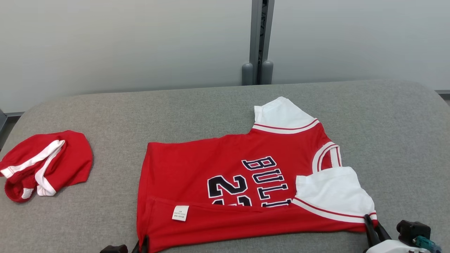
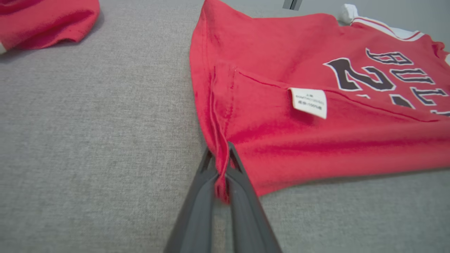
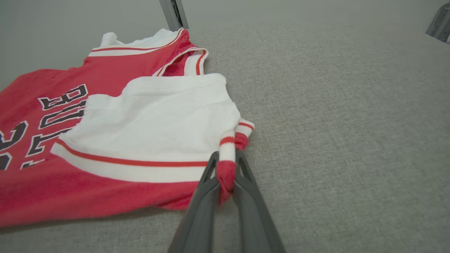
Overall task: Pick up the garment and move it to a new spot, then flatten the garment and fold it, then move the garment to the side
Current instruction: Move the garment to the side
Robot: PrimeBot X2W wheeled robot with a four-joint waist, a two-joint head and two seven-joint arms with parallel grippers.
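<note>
Red jersey (image 1: 225, 175) lies mid-surface (image 1: 386, 123), near edge already turned over. Its hem corner is clamped in the left end effector (image 2: 219, 151), its sleeve corner in the right end effector (image 3: 226, 156). Best to lift both evenly, keep the edge taut and align it with the far side.

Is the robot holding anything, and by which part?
The jersey: left gripper pinches its hem corner, right gripper the striped corner by the white sleeve.

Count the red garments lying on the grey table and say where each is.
2. The jersey lies spread at the middle; the bunched garment sits apart at the far left. None looks hidden.
</note>
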